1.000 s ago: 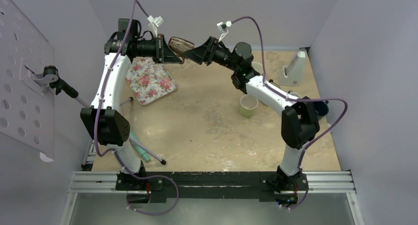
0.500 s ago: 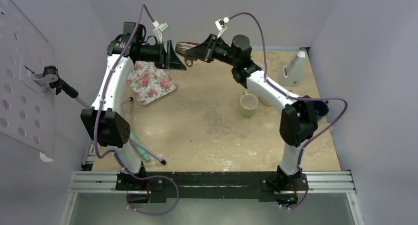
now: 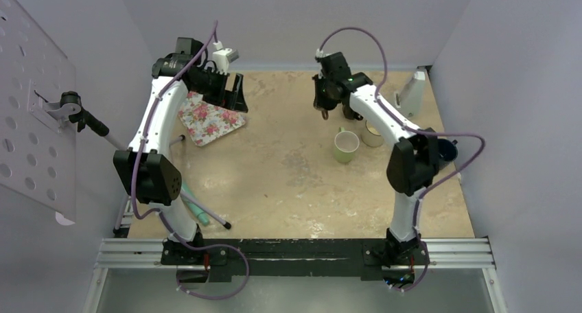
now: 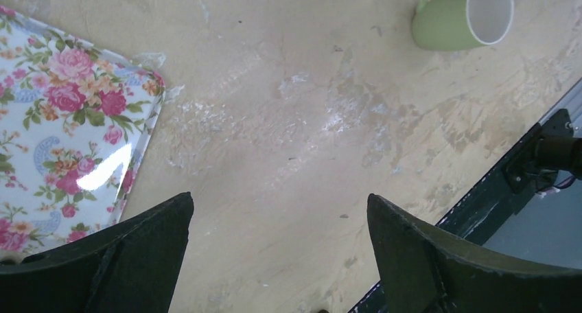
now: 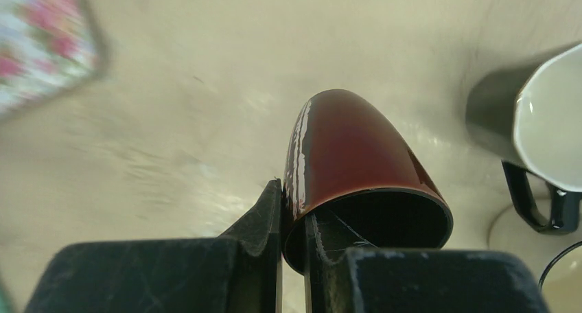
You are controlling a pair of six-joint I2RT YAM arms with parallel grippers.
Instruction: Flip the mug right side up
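Placing step, seemingly: pinching brown mug (image 5: 357, 155) by rim in right gripper (image 5: 292, 213), mouth up, off table (image 3: 288, 182); left gripper (image 4: 278, 203) spread, empty. Next: lower base-first, release gently.

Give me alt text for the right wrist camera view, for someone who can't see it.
The right gripper pinches the rim of a dark red mug, one finger outside and one inside, with the mug's open mouth facing the camera above the beige table. A white-lined mug sits at right, and a blurred floral tray at upper left.
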